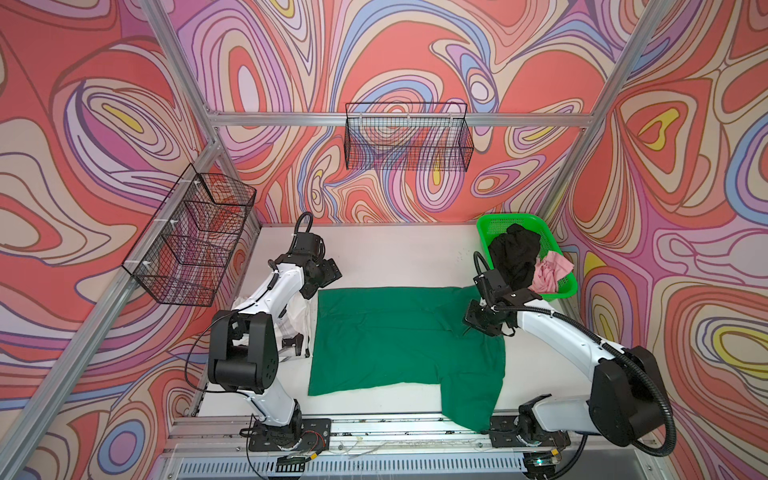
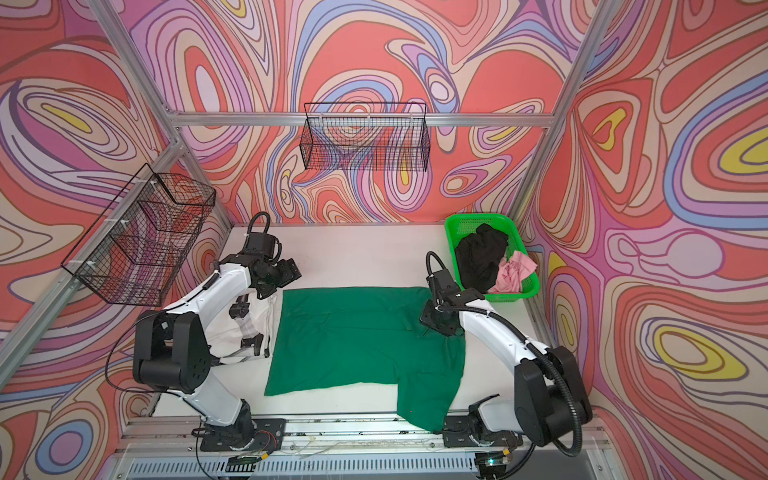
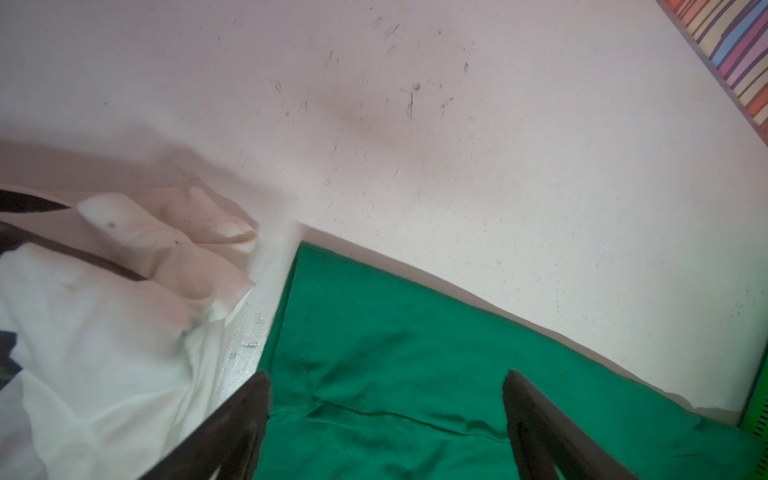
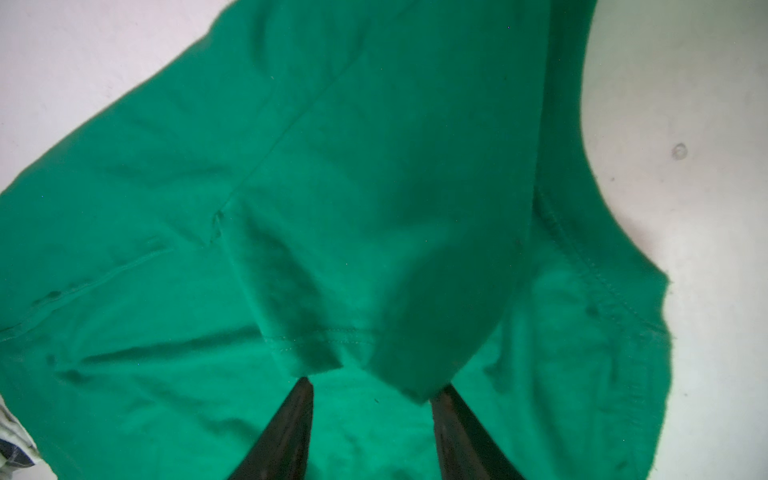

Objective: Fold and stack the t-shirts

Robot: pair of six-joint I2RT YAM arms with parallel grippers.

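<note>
A large dark green t-shirt (image 1: pixel 395 340) lies spread across the middle of the table in both top views, one sleeve folded over its right side. My right gripper (image 4: pixel 370 390) hovers open just above that folded sleeve corner (image 4: pixel 399 374), gripping nothing. My left gripper (image 3: pixel 384 386) stands wide open over the shirt's far left corner (image 3: pixel 324 291), also empty. A white t-shirt with black marks (image 1: pixel 293 328) lies crumpled under my left arm. The black t-shirt (image 1: pixel 515 253) and the pale pink t-shirt (image 1: pixel 548 270) lie in the green basket (image 1: pixel 498 222).
The green shirt's lower part (image 1: pixel 469 399) hangs over the table's front edge onto the metal rail (image 1: pixel 395 428) by the right arm's base. Black wire baskets hang on the back wall (image 1: pixel 409 137) and the left frame (image 1: pixel 195 237).
</note>
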